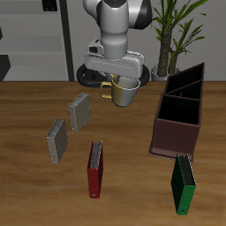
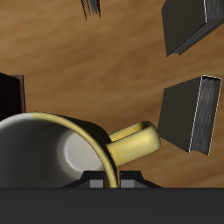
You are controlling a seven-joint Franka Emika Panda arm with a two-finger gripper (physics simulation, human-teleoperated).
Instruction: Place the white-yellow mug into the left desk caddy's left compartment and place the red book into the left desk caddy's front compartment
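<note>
My gripper (image 1: 121, 81) is shut on the rim of the white-yellow mug (image 1: 124, 92), next to its yellow handle, and holds it upright above the table. In the wrist view the mug (image 2: 48, 153) fills the frame close to the fingers (image 2: 90, 180), with its handle (image 2: 136, 140) sticking out. The dark-brown left desk caddy (image 1: 164, 132) stands beside the mug, open-topped, and its divided sections hold nothing. The red book (image 1: 94, 168) stands on edge nearer the table's front edge, apart from the gripper.
Two grey books (image 1: 79, 111) (image 1: 57, 139) stand on the side of the mug away from the caddy; they also show in the wrist view (image 2: 192, 114) (image 2: 188, 24). A green book (image 1: 182, 184) stands in front of the caddy. A potted plant (image 1: 172, 35) stands behind the caddy.
</note>
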